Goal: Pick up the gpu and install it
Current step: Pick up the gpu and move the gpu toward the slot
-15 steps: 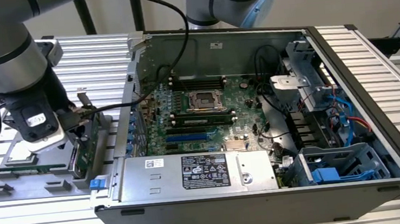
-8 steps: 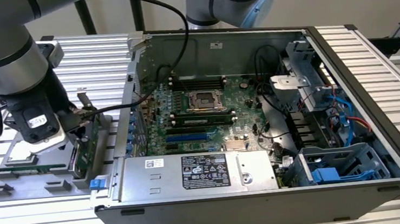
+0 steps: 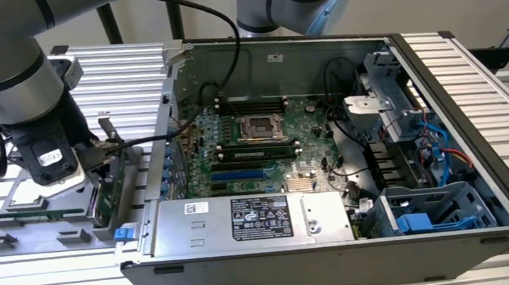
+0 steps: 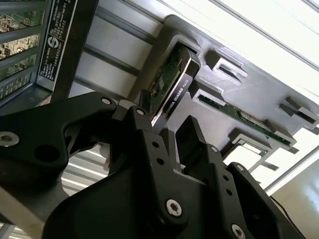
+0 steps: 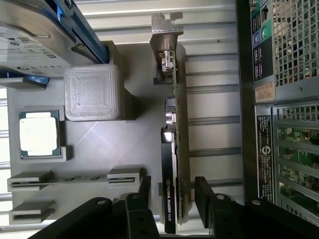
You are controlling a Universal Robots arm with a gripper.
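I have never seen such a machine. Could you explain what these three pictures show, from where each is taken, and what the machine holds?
This is a robot arm with a two-fingered gripper. The exterior view comes from a camera off the arm: at the exterior view's left the arm hangs over a gray tray of parts, beside an open computer case. Both wrist views come from cameras on the arm, looking past its black fingers. The tray holds the gpu, standing on its edge, a processor chip and a hard drive with blue rails. Nothing is held yet: the open fingers sit on either side of the gpu.
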